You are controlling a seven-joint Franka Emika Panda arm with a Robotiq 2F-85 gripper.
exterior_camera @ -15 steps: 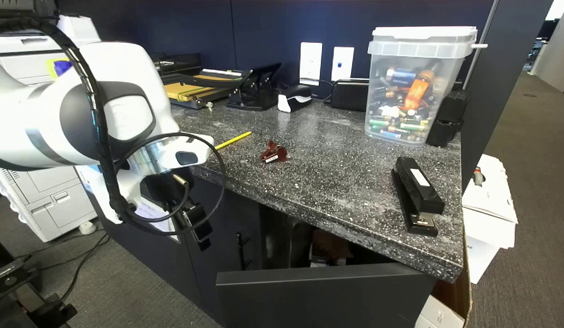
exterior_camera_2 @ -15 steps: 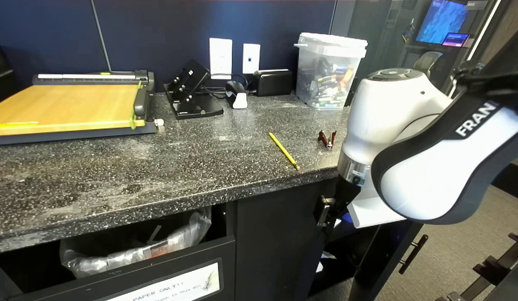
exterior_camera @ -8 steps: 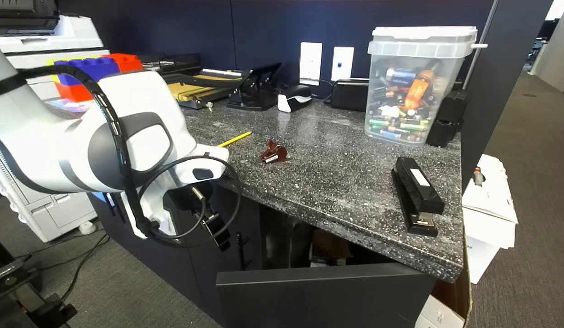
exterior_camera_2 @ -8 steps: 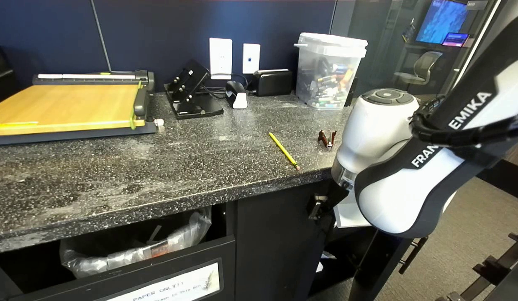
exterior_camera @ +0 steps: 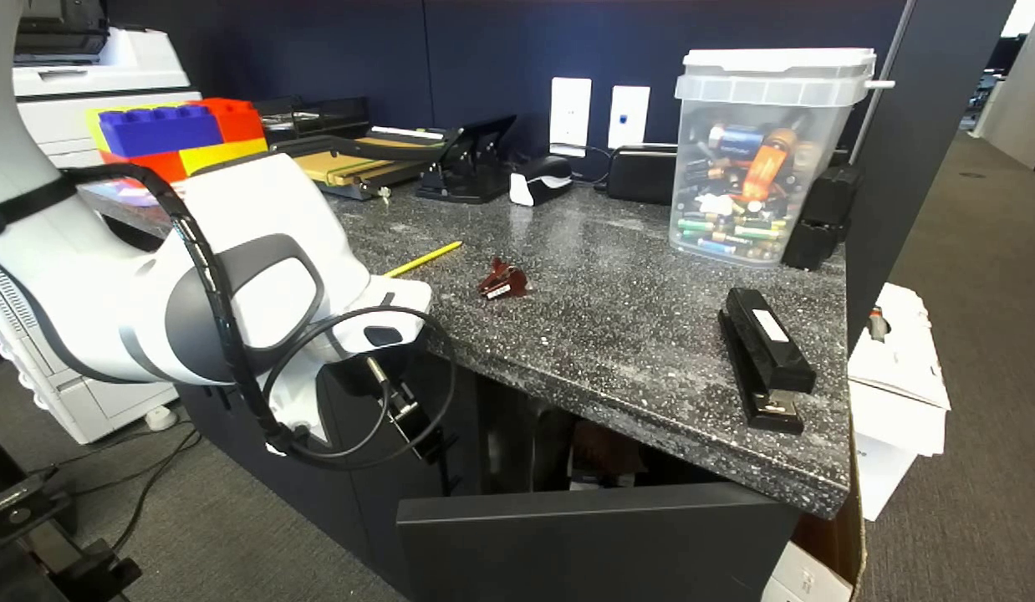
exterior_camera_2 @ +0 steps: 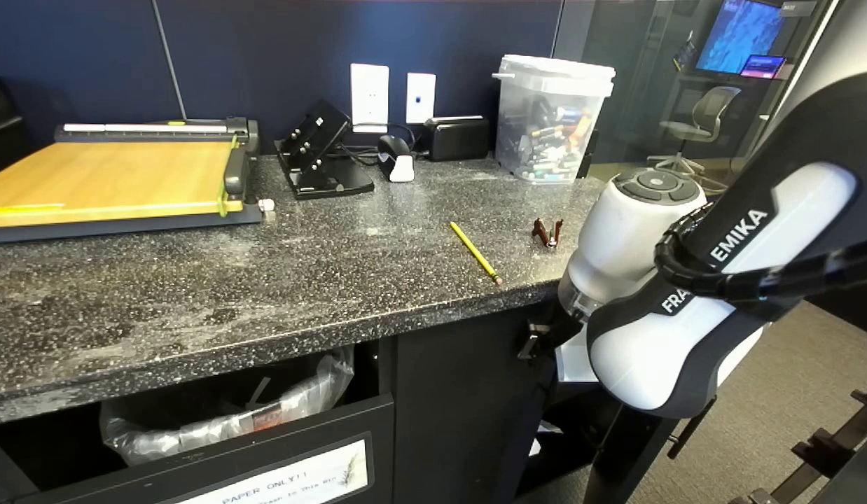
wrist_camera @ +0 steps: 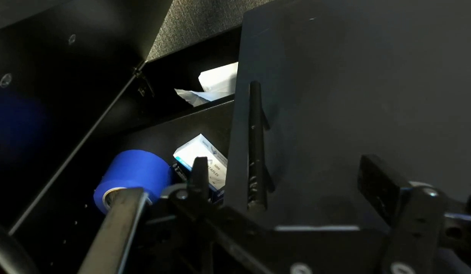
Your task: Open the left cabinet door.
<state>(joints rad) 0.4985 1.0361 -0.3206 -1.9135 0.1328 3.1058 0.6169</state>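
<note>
There's your door (exterior_camera_2: 461,413) in an exterior view, closed under the bench (exterior_camera_2: 279,259), facing outward, long axis vertical. Only the wrist view gives you, left to right, tape (wrist_camera: 138,169), then staple box (wrist_camera: 212,161); your fingers (wrist_camera: 382,186) stand apart, the handle (wrist_camera: 255,144) showing between them.

The arm (exterior_camera: 271,301) bends downward — its gripper (wrist_camera: 284,167) tilted low, fingers (wrist_camera: 381,184) spread wide.
</note>
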